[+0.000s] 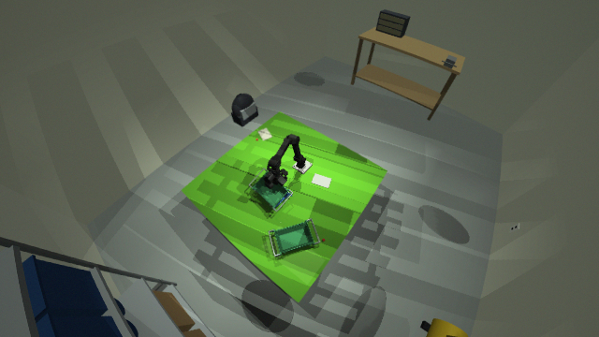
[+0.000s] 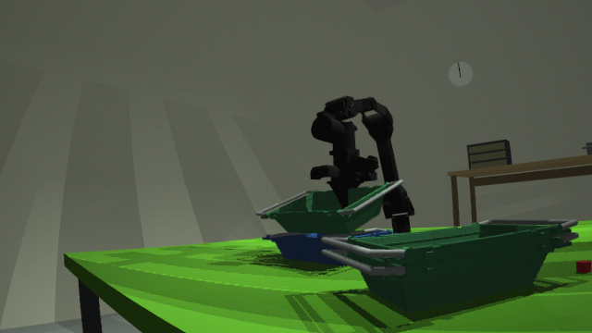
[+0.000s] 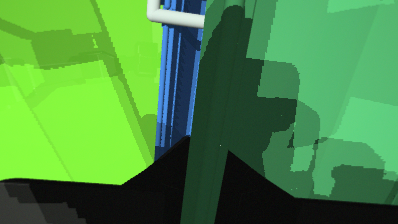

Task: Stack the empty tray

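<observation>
My gripper (image 1: 270, 184) (image 2: 344, 204) (image 3: 197, 145) is shut on one side wall of a green tray (image 1: 268, 197) (image 2: 319, 223) (image 3: 310, 30), the empty one, with its wire bars out over its ends. The green tray is over a blue tray (image 2: 298, 249) (image 3: 172, 85), whose rim shows just below it. Whether the two touch is unclear. A pale wire bar (image 3: 182, 18) of the blue tray shows at its rim in the wrist view; most of the blue tray's top, its load and the rest of its bars are hidden.
Another green tray (image 1: 294, 239) (image 2: 458, 273) stands nearer the front corner, with doubled bars at its ends, perhaps two trays nested. A small red block (image 1: 323, 240) (image 2: 583, 266) lies beside it. White flat squares (image 1: 321, 181) (image 1: 265, 134) lie near the arm's base.
</observation>
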Motion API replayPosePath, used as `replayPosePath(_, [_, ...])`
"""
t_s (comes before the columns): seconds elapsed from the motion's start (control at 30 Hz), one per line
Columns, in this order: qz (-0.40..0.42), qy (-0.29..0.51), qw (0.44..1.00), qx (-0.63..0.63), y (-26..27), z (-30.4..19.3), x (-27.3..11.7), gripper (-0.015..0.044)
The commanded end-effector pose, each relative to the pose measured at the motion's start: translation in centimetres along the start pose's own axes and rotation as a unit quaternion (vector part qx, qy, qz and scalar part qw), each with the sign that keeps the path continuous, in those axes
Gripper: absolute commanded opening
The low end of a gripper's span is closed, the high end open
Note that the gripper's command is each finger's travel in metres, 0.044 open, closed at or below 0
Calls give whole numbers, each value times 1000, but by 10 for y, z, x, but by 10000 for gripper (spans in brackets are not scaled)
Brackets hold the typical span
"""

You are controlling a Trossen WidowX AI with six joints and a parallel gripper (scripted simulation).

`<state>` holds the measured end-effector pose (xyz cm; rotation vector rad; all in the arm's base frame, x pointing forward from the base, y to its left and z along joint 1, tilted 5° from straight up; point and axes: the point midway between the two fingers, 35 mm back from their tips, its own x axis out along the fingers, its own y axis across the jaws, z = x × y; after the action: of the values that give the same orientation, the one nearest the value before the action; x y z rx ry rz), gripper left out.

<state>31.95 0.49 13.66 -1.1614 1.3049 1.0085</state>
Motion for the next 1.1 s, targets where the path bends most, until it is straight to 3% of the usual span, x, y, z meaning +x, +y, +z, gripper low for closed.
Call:
replayPosePath(0.0, [12, 1, 1000, 3, 4, -2, 4, 0])
replayPosePath(1.07, [8, 1, 1000, 2, 5, -4, 8, 0])
